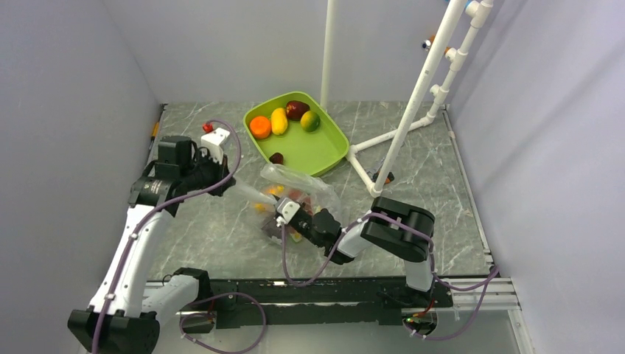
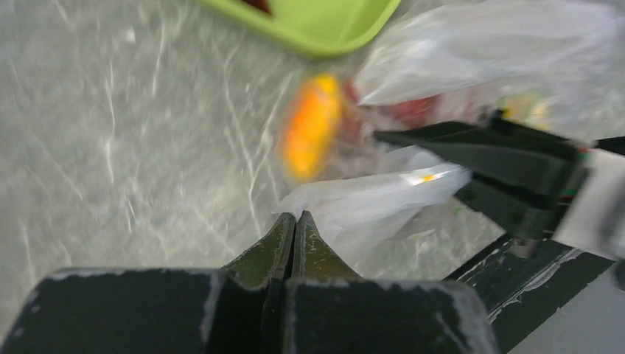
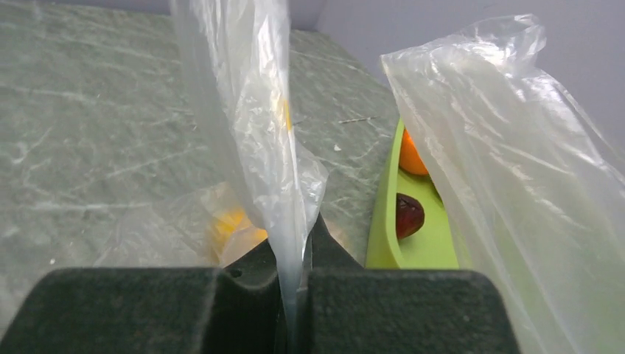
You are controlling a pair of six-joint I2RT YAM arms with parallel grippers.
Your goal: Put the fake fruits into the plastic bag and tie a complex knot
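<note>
Fingers of the right gripper (image 3: 295, 254) pinch a fold of the plastic bag (image 3: 243, 110); the left gripper (image 2: 295, 225), blurred, seems clamped on another edge, likely spreading the mouth for loading. The bag lies beside the green tray (image 1: 328, 151); fake fruits (image 1: 278, 121) sit in both.

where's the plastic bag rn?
Top view: the plastic bag lies mid-table, just in front of the green tray's near edge. The left gripper and the right gripper each pinch its plastic.
</note>
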